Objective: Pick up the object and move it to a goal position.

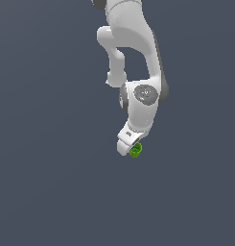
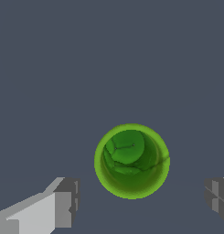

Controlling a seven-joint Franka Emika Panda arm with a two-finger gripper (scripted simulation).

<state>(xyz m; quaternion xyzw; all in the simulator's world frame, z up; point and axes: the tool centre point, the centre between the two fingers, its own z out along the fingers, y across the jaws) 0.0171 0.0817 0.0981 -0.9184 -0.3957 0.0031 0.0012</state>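
The object is a tiny bright green cup (image 1: 135, 150) with a darker hollow top. In the exterior view it peeks out just under the white arm's hand. In the wrist view the cup (image 2: 131, 161) stands upright, seen from straight above, between my two fingertips. My gripper (image 2: 141, 201) is open: one grey fingertip (image 2: 67, 201) and the other (image 2: 217, 197) stand well apart on either side, neither touching the cup. In the exterior view the gripper (image 1: 130, 146) hangs right over the cup and hides part of it.
The white arm (image 1: 133, 57) reaches down from the exterior view's upper middle. All around is a plain dark grey-blue floor (image 1: 52, 182).
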